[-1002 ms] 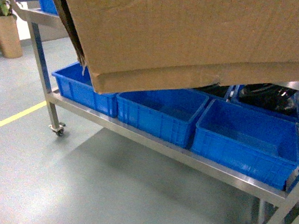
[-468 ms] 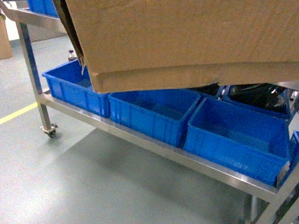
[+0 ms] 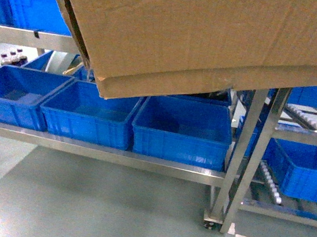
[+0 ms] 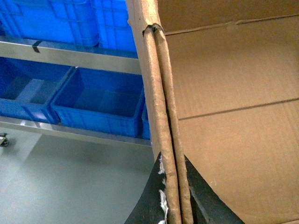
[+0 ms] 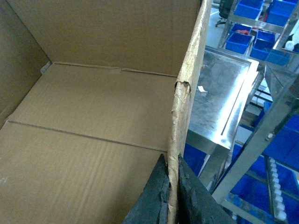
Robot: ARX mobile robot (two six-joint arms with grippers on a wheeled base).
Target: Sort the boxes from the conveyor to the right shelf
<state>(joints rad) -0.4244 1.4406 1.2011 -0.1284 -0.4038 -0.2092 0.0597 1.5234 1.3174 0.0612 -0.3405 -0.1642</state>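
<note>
My left end effector (image 4: 174, 196) pinches the box's (image 3: 199, 39) left wall, black fingers (image 4: 145, 200) pressed on either side of a doubled, frayed corrugated edge. The box hangs tilted in the air before me, matte brown cardboard with a creased bottom seam, filling the top of the head view. Beneath it, glossy blue plastic crates (image 3: 182, 130) (rectangular, open-topped) sit side by side on a brushed-steel rack (image 3: 100, 153) with square posts. My right end effector (image 5: 172, 196) clamps the opposite wall, its ragged top edge between the dark fingers (image 5: 152, 200). Further right stands the right shelf (image 3: 300, 117), silvery, with small white rollers along its rails and more blue crates.
</note>
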